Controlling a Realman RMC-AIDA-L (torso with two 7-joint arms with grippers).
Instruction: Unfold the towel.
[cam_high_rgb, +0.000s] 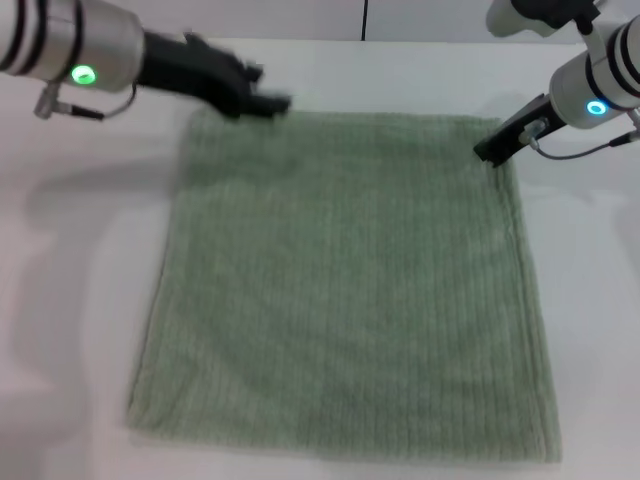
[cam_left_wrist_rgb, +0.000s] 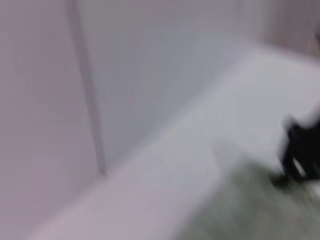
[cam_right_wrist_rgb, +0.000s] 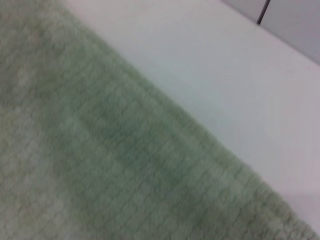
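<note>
The pale sage-green ribbed terry towel (cam_high_rgb: 345, 290) lies spread flat on the white counter (cam_high_rgb: 70, 300), near-square, ribs running front to back. The left gripper (cam_high_rgb: 262, 98) hovers at its far left corner (blurred; jaws open or shut, I cannot tell). The right gripper (cam_high_rgb: 492, 150) touches the far right corner, jaws shut. Bare counter borders both side hems.

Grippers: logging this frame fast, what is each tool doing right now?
Left tool: at the towel's far left corner, open or shut cannot be told.
Right tool: at the far right corner, shut.
</note>
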